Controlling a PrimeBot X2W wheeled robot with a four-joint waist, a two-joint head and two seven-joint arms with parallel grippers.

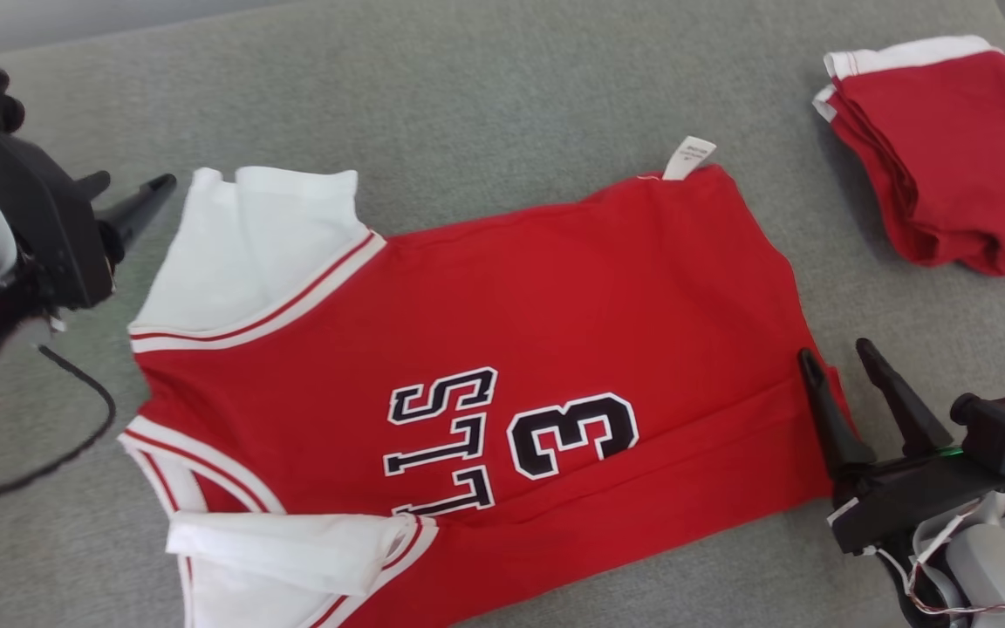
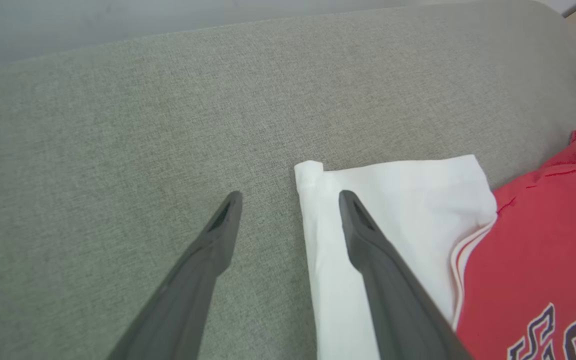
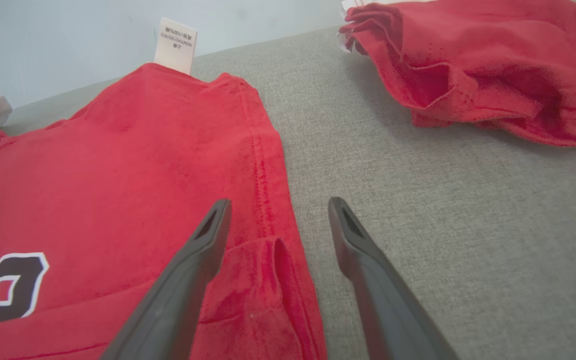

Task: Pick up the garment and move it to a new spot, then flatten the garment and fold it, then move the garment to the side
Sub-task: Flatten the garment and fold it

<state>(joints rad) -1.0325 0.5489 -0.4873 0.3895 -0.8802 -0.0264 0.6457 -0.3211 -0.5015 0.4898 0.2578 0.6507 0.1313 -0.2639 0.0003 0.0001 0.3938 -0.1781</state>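
Observation:
The garment (image 1: 485, 323) is a red jersey with white sleeves and the number 3, lying on the grey padded surface (image 1: 485, 96) with its near side folded over the front. At its far left sleeve (image 2: 408, 200) my left gripper (image 1: 129, 185) is open, one finger over the sleeve's edge and the other over bare surface, as the left wrist view shows (image 2: 290, 196). Over the jersey's lower right hem corner (image 3: 268, 280) my right gripper (image 1: 836, 351) is open too. In the right wrist view the hem edge runs between its fingertips (image 3: 280, 201). Neither gripper holds cloth.
A second red and white garment (image 1: 947, 157) lies folded in a pile at the far right, also seen beyond the hem as that pile (image 3: 478, 65). A white care label (image 1: 688, 157) sticks out of the jersey's far edge. A black cable (image 1: 75, 436) loops at the left.

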